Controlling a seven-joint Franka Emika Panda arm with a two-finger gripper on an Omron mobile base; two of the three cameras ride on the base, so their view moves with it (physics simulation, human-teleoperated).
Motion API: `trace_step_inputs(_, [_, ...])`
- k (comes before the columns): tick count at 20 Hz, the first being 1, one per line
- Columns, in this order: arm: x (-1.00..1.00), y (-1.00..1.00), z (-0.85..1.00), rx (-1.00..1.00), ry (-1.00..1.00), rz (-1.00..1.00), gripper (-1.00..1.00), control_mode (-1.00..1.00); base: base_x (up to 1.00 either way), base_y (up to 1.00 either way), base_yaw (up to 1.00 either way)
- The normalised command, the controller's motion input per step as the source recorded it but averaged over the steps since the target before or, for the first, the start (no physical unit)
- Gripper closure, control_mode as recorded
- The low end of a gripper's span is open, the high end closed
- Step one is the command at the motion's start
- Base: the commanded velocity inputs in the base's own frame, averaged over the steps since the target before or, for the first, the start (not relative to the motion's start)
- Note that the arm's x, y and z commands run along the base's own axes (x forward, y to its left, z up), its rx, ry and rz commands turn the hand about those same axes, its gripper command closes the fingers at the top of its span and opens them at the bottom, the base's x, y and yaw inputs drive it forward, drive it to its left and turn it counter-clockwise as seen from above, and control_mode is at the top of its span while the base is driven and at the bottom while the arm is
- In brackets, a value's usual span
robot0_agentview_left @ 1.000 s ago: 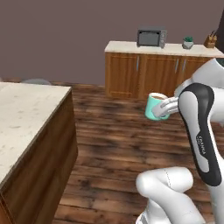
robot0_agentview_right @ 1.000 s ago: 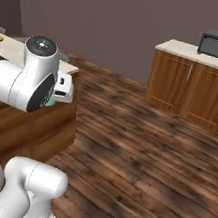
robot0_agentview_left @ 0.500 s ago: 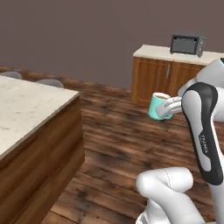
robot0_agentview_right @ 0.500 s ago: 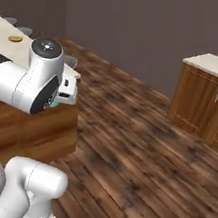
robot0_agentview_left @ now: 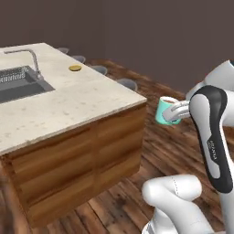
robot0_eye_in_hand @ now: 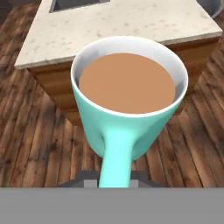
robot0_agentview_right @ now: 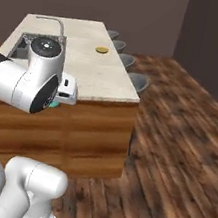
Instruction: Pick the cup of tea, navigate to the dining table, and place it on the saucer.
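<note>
The cup of tea (robot0_eye_in_hand: 129,100) is a teal mug full of brown liquid. My gripper (robot0_agentview_left: 175,113) is shut on its side handle (robot0_eye_in_hand: 115,159) and holds it upright in the air. The cup (robot0_agentview_left: 164,111) hangs off the near right corner of the dining table (robot0_agentview_left: 82,98), at about the height of its top. A sliver of teal cup (robot0_agentview_right: 54,104) peeks from behind my arm. The saucer (robot0_agentview_left: 75,68), a small yellow-brown dish, lies on the table's far side beyond the sink; it is also the round dish (robot0_agentview_right: 101,50) near the far right edge of the table (robot0_agentview_right: 104,77).
A sunken grey sink (robot0_agentview_left: 18,83) with a tall faucet (robot0_agentview_left: 31,55) takes the table's left part. Grey stools (robot0_agentview_left: 128,83) line its far side (robot0_agentview_right: 136,79). Open wooden floor (robot0_agentview_right: 176,143) spreads to the right of the table.
The whole picture has swung as the base moved: the counter with the toaster has left the views and the table with sink and saucer has come in. The cup stays held.
</note>
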Motion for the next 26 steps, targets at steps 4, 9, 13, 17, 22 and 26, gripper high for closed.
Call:
trace_step_inputs(4, [0.0,0.0,0.0,0.0,0.0,0.0,1.0,1.0,0.56,-0.5,0.79])
trace_step_inputs(9, [0.0,0.0,0.0,0.0,0.0,0.0,1.0,1.0,0.28,-0.7,0.71])
trace_step_inputs(13, [0.0,0.0,0.0,0.0,0.0,0.0,1.0,1.0,0.19,-0.83,0.67])
trace_step_inputs(17, [0.0,0.0,0.0,0.0,0.0,0.0,1.0,1.0,0.2,-1.0,0.41])
trace_step_inputs(22, [0.0,0.0,0.0,0.0,0.0,0.0,1.0,1.0,0.14,-1.0,0.13])
trace_step_inputs(26, [0.0,0.0,0.0,0.0,0.0,0.0,1.0,1.0,0.3,-1.0,0.05])
